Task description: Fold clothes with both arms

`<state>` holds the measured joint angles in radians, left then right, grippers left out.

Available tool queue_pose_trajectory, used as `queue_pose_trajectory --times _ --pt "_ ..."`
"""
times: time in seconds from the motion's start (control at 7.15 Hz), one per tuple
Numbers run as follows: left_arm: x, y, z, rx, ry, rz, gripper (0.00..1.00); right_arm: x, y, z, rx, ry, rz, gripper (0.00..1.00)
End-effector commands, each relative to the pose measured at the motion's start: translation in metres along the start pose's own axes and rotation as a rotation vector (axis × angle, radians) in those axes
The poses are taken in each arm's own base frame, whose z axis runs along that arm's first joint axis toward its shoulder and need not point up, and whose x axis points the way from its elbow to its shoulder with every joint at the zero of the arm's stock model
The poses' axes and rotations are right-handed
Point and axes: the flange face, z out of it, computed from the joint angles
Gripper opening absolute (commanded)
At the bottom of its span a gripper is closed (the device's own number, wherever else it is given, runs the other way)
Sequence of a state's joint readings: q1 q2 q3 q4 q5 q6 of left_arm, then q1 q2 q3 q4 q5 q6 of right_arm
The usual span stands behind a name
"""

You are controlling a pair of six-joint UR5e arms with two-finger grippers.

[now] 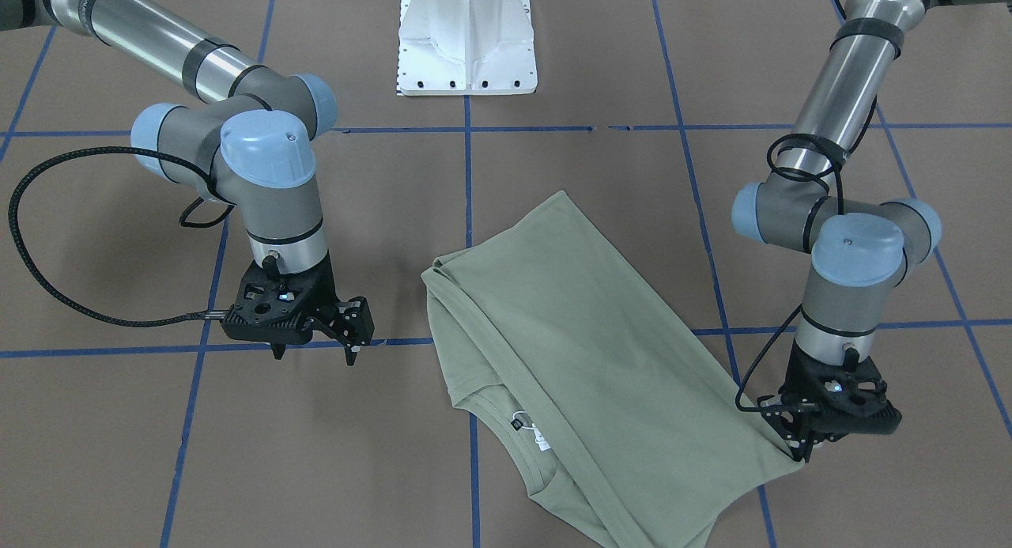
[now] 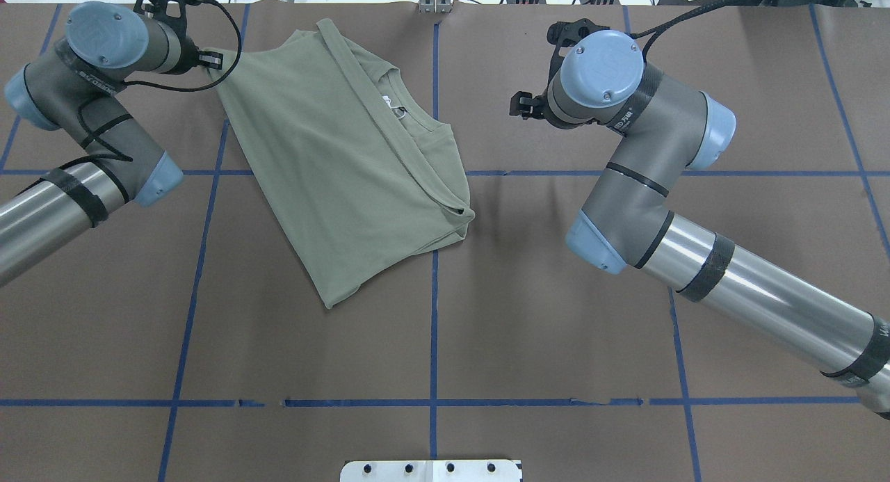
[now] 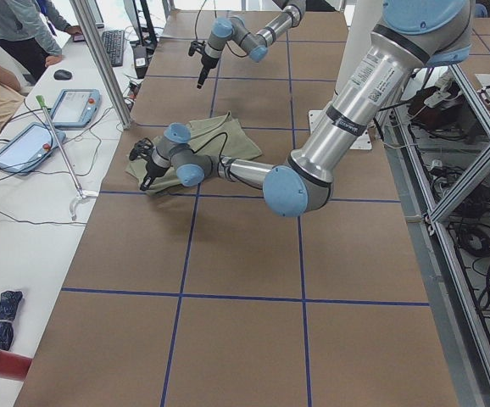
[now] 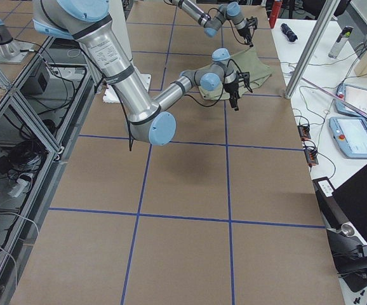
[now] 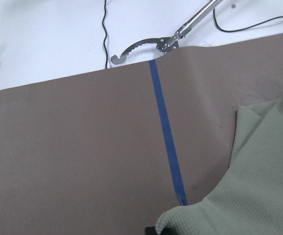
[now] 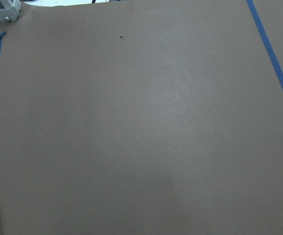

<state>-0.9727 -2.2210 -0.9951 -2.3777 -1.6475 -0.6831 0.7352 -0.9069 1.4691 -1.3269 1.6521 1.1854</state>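
Sage-green shirt (image 1: 585, 358) folded over, left jaws pinching its corner, right jaws spread

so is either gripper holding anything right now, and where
The left gripper pinches the sage-green shirt by its outer corner on the side away from the collar; the right gripper holds nothing.

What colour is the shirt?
The shirt is pale sage green; clearest in overhead exterior view.

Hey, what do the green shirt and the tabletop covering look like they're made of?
The shirt looks like soft matte knit, maybe cotton: the left wrist view shows fine ribbed texture. The table surface looks like matte brown paper or card, unglossy, crossed by blue tape lines.
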Motion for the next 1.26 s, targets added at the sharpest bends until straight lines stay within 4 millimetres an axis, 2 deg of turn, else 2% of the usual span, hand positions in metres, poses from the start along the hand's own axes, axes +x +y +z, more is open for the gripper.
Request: queue_pose_trajectory --times 0.0,0.14,0.28,0.42,0.7,0.84,0.98,1.12 --pt "-0.058 -0.024 0.001 0.027 -0.062 0.158 0.20 -0.003 0.003 0.000 -0.002 -0.001 -0.005 1.00" --pt "-0.064 -0.014 -0.003 0.059 -0.037 0.166 0.99 -0.017 0.013 0.000 -0.012 -0.014 0.004 1.00" --pt "-0.056 -0.013 -0.026 0.101 0.046 0.168 1.00 -0.046 0.018 -0.011 -0.009 -0.044 0.043 1.00" --pt "-0.047 -0.001 -0.032 0.034 0.176 0.175 1.00 -0.085 0.025 -0.012 0.021 -0.076 0.064 1.00" --pt "-0.049 0.007 -0.051 0.050 0.209 0.130 1.00 -0.182 0.038 0.013 0.088 -0.142 0.052 1.00" --pt "-0.050 0.010 -0.055 0.054 0.212 0.127 1.00 -0.204 0.043 0.021 0.080 -0.124 0.045 0.99" --pt "-0.049 0.011 -0.055 0.052 0.214 0.128 1.00 -0.209 0.061 0.028 0.078 -0.113 0.028 0.88" --pt "-0.049 0.011 -0.055 0.052 0.214 0.128 1.00 -0.209 0.071 0.036 0.067 -0.102 0.020 0.75"
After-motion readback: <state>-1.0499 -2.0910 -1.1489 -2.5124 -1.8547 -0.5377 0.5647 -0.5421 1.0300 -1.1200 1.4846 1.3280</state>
